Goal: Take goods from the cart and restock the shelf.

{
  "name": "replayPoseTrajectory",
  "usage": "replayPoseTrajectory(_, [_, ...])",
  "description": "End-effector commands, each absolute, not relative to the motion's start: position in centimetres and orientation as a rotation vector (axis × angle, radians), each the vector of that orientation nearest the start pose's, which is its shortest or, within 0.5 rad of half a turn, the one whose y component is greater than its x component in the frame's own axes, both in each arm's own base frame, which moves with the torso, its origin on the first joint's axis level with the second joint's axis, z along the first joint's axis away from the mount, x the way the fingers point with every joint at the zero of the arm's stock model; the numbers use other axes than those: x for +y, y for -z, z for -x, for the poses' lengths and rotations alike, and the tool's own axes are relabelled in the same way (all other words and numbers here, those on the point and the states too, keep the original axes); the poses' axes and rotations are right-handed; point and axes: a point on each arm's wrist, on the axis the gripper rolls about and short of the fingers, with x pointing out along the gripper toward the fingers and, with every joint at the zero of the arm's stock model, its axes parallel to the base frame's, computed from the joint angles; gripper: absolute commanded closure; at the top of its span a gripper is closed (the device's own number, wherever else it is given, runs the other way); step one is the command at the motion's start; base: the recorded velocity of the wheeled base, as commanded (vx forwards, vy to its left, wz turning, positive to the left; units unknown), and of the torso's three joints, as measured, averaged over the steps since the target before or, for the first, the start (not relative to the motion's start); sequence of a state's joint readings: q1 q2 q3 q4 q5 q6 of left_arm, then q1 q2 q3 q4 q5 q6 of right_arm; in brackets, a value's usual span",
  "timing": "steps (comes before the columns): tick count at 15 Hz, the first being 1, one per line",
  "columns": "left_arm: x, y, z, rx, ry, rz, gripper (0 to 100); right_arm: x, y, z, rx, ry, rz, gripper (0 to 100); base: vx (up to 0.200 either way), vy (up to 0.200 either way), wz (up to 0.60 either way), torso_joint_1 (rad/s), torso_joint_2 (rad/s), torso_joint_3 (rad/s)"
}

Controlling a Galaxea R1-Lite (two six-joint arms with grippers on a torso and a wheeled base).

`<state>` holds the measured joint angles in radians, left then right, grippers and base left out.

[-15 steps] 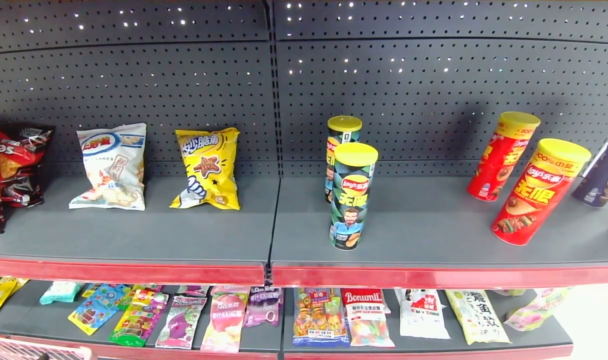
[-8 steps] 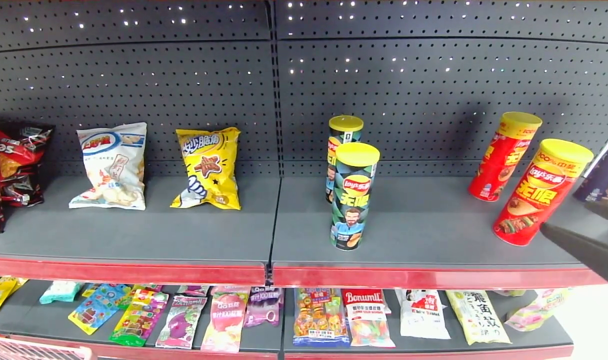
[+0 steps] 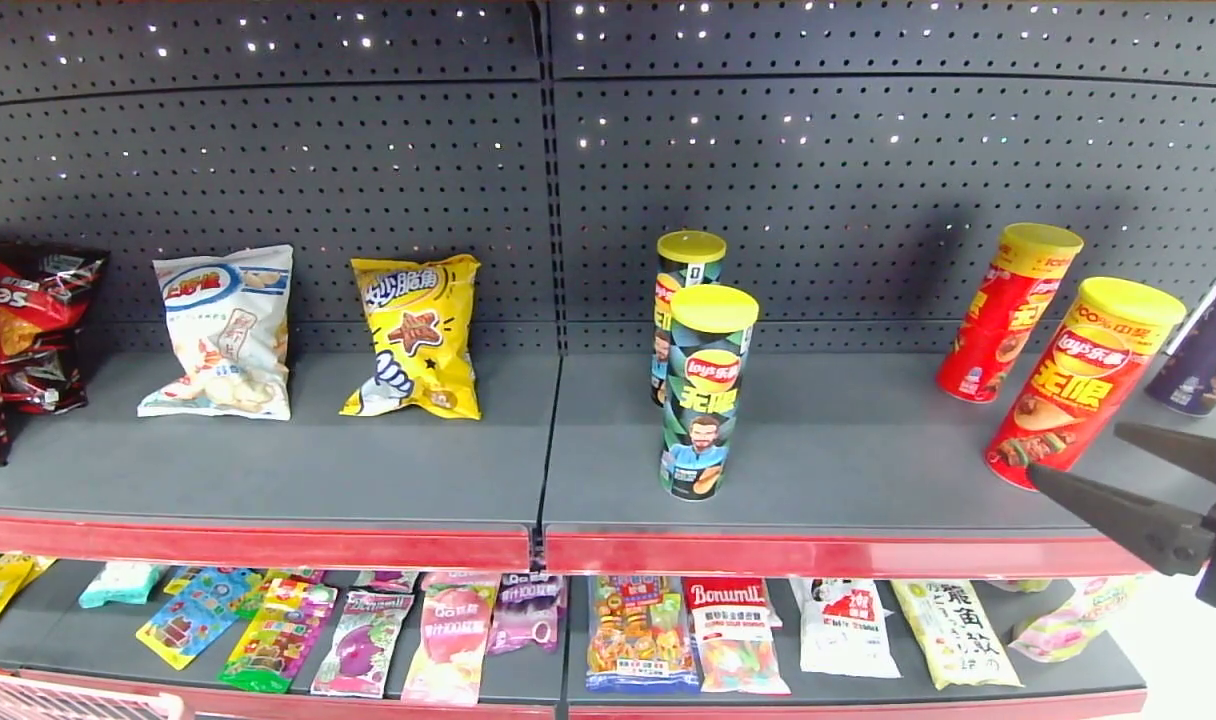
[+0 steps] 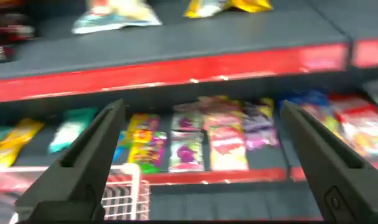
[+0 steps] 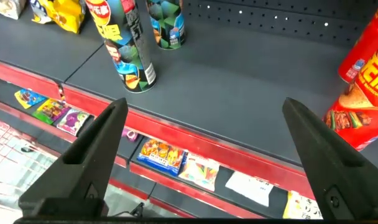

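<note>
Shelving fills the head view. On the upper shelf point(image 3: 818, 450) we see two green canisters point(image 3: 706, 390), one behind the other, both upright with the long axis vertical and yellow lids on top. Well to their right stand two red canisters point(image 3: 1078, 385), which slant in this view with their lids toward the upper right, and a dark blue canister point(image 3: 1208, 350) sits at the edge. To the left, a white bag point(image 3: 223, 330) and a yellow bag point(image 3: 416, 335) lean against the pegboard. Flat candy packets point(image 3: 448, 640) lie on the lower shelf point(image 3: 1098, 670).

The right gripper point(image 3: 1074, 451) hangs just beside the front red canister, apart from it, fingers spread wide and holding nothing. The right wrist view looks down between those fingers onto bare shelf deck and its red front edge, with the front green canister off to one side.

The left wrist view gives us the left gripper point(image 4: 202, 106), also spread wide and holding nothing, facing the lower shelf's packets, with the cart point(image 4: 130, 180) and its wire rim below.
</note>
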<state>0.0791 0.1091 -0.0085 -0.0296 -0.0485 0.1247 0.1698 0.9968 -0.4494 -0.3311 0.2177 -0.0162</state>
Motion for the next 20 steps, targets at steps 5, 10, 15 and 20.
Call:
replayPoseTrajectory(5, [0.03, -7.78, 1.68, 0.084, 0.057, -0.009, 0, 2.50, -19.74, -12.03, 0.232, -0.384, 0.009, 0, 0.000, 0.000, 0.00, 0.000, 0.00, 0.000])
replayPoseTrajectory(10, [0.20, -7.78, 1.51, 0.098, 0.055, -0.001, 0, 2.52, -20.02, -12.01, 0.218, -0.386, 0.014, 0, 0.000, 0.000, 0.00, 0.000, 0.00, 0.000])
replayPoseTrajectory(15, [0.12, -7.75, 1.62, 0.087, -0.005, -0.001, 0, 2.45, -20.14, -11.84, 0.208, -0.382, 0.011, 0, 0.000, 0.000, 0.00, 0.000, 0.00, 0.000])
replayPoseTrajectory(20, [0.13, -7.59, 2.30, -0.003, -0.058, 0.035, 0, 2.40, -20.16, -11.54, 0.200, -0.383, 0.014, 0, 0.000, 0.000, 0.00, 0.000, 0.00, 0.000])
